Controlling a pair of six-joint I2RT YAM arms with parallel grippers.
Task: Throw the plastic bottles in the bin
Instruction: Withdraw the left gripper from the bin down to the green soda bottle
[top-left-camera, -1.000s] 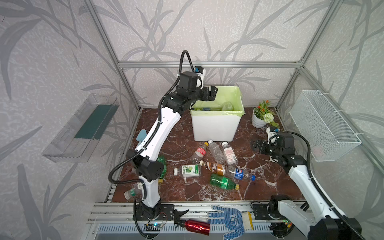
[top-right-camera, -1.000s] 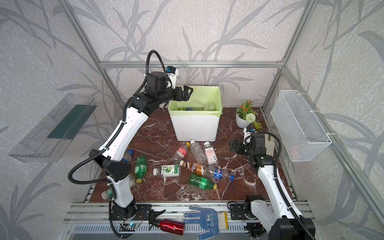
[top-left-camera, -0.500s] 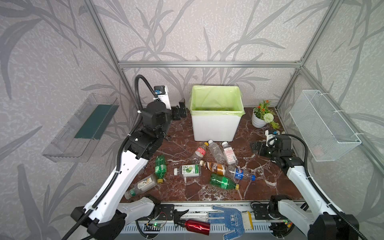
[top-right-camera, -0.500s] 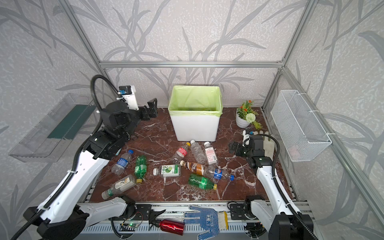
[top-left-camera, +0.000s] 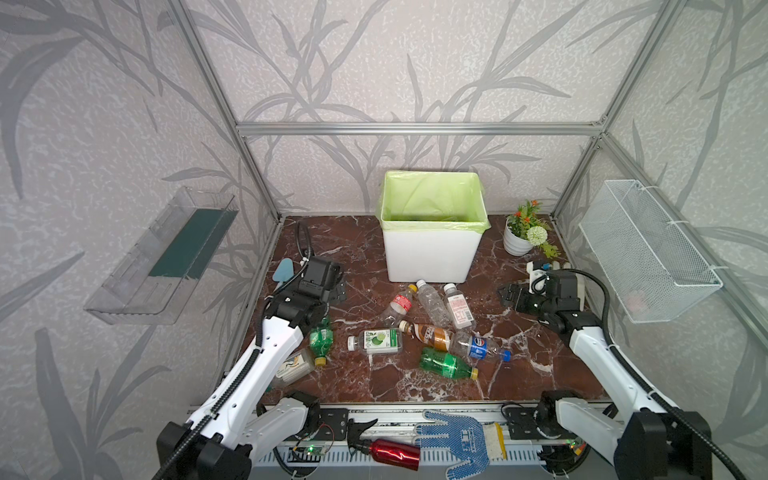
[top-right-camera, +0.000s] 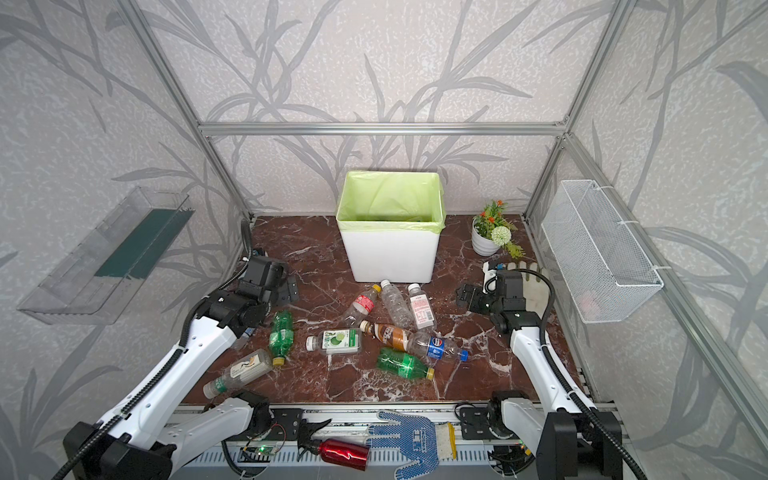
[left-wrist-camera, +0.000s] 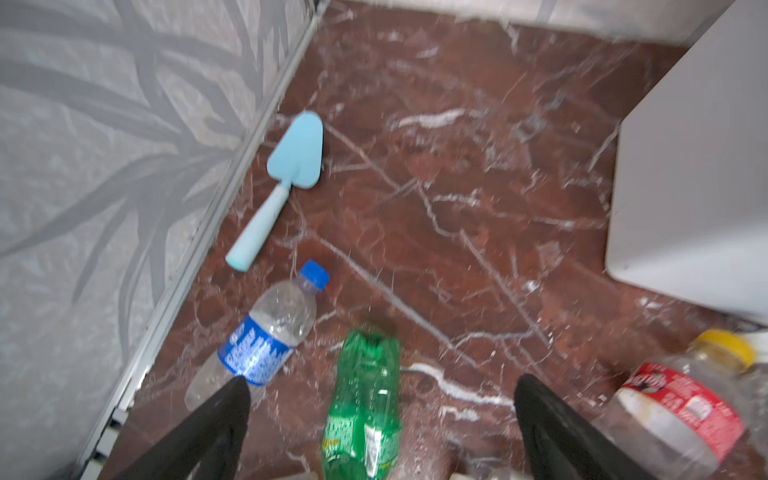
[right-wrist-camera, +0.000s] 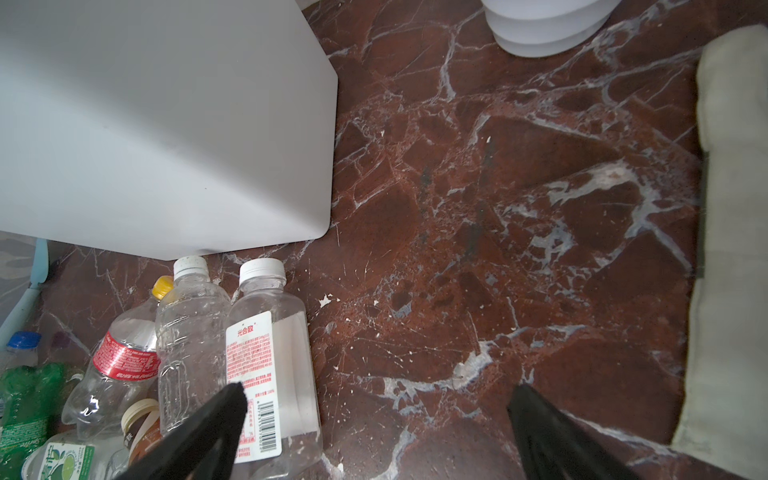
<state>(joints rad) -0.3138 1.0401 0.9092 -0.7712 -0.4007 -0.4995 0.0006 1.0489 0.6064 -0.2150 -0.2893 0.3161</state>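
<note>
Jaws on both arms gape empty, the left pair poised by a crumpled green plastic bottle (left-wrist-camera: 365, 399) near the left edge of the counter (top-left-camera: 365, 249), seemingly to bin it.

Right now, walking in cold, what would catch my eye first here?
Probably the big white, green-lined bin, standing at the back of the red marble floor. In front of it plastic bottles lie scattered, clear, green and brown. On either side hang the left gripper and right gripper, both open and empty.
</note>
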